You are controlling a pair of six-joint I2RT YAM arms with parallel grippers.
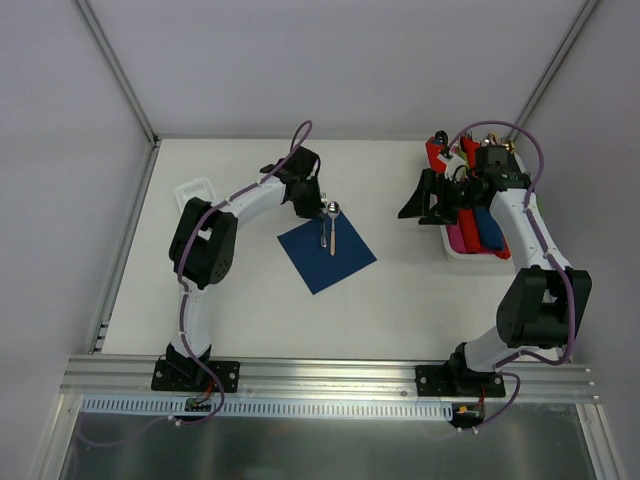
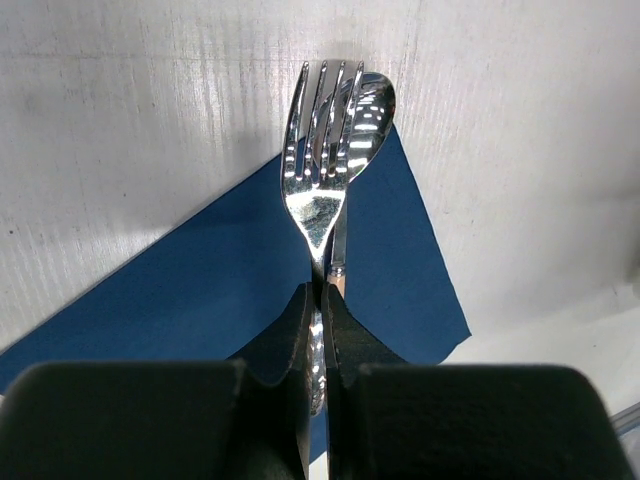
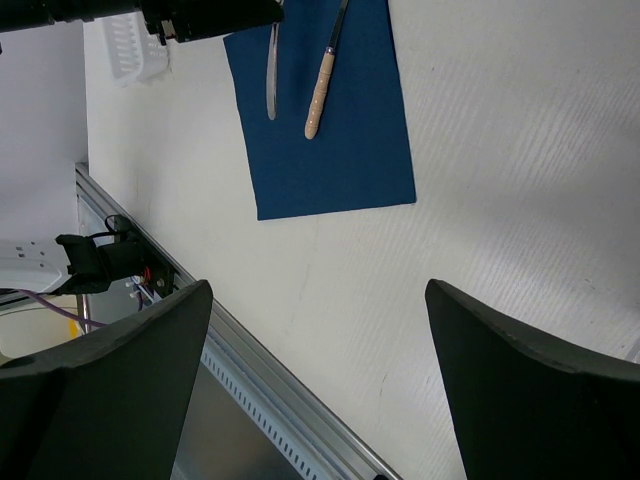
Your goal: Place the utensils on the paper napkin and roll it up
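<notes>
lengthwise, left gripper (image 2: 320, 300) clamps silver metal fork (image 2: 318, 205), tines outward, paralleling tan-handled spoon (image 2: 368, 110) on navy paper napkin (image 2: 200, 290); right gripper (image 3: 318, 290) gapes, empty.

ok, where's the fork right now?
In the left wrist view the fork is clamped by its handle in the left gripper, over a corner of the paper napkin, close beside the spoon lying there.

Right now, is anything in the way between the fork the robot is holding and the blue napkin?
Nothing blocks it. The left gripper is shut on the fork over the napkin. The spoon lies on the napkin right beside it, its bowl peeking out behind the tines, so the fork may land against it.
</notes>
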